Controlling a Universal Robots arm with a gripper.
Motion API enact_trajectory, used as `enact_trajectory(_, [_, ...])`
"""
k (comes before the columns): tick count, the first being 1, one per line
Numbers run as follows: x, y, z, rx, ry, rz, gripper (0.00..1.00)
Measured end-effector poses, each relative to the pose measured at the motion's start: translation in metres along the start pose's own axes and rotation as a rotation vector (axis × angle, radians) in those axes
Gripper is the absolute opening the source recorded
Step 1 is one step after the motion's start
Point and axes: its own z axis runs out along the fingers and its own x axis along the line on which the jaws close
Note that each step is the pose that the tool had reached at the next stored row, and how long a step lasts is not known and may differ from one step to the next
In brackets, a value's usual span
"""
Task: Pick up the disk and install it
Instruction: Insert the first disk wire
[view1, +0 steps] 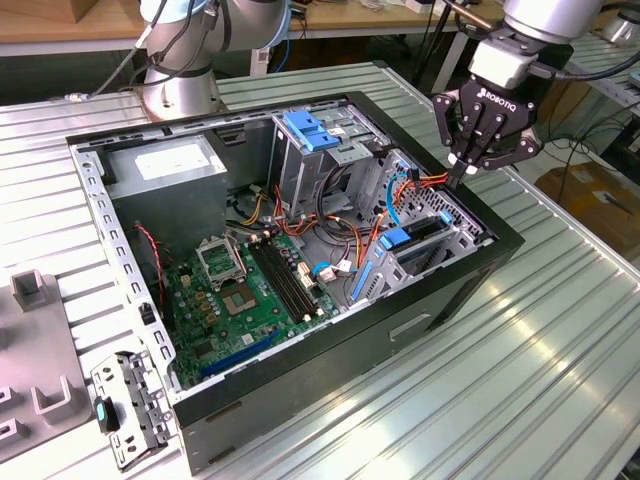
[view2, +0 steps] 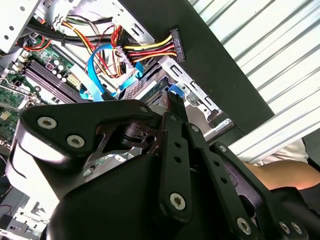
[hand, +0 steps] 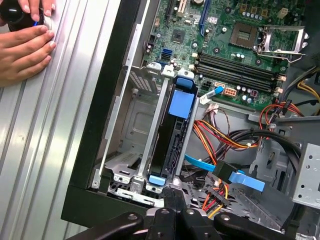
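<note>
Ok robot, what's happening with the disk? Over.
Gripper shut, above the metal drive cage. Blue-railed rectangular disk sits in its slot. Blue flat cable lies beside it.

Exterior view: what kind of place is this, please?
Probably a robotics lab or workshop: an opened desktop computer case lies on a ribbed metal table, and a robot arm base stands beside it.

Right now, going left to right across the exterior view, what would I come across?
A loose metal bracket → motherboard → disk in the drive cage → gripper.
</note>
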Motion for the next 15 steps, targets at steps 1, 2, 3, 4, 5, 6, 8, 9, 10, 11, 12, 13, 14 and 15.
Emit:
enact_trajectory(1, [0.0,0.0,0.0,0.0,0.0,0.0,0.11])
enact_trajectory(2, [0.0,0.0,0.0,0.0,0.0,0.0,0.11])
enact_trajectory(3, [0.0,0.0,0.0,0.0,0.0,0.0,0.11])
enact_trajectory(4, [0.0,-0.0001,0.0,0.0005,0.0005,-0.009,0.11])
enact_trajectory(5, [0.0,-0.0002,0.0,0.0012,0.0009,-0.023,0.11])
enact_trajectory(6, [0.0001,-0.0003,0.0,0.0023,0.0017,-0.045,0.11])
enact_trajectory(8, [0.0004,-0.0015,-0.0001,0.0035,0.0031,-0.073,0.11])
enact_trajectory(9, [0.0008,-0.0046,-0.0002,0.0039,0.0032,-0.075,0.11])
enact_trajectory(10, [0.0009,-0.0086,-0.0002,0.0037,0.0031,-0.075,0.11])
enact_trajectory(11, [0.0004,-0.0135,-0.0002,0.0033,0.0029,-0.075,0.11])
enact_trajectory(12, [-0.0014,-0.0166,-0.0003,0.003,0.0029,-0.075,0.11])
enact_trajectory(13, [-0.0054,-0.0201,-0.0004,0.0024,0.0027,-0.075,0.11])
enact_trajectory(14, [-0.0077,-0.0214,-0.0004,0.0023,0.0026,-0.076,0.11])
enact_trajectory(15, [-0.0088,-0.0217,-0.0003,0.0023,0.0027,-0.081,0.11])
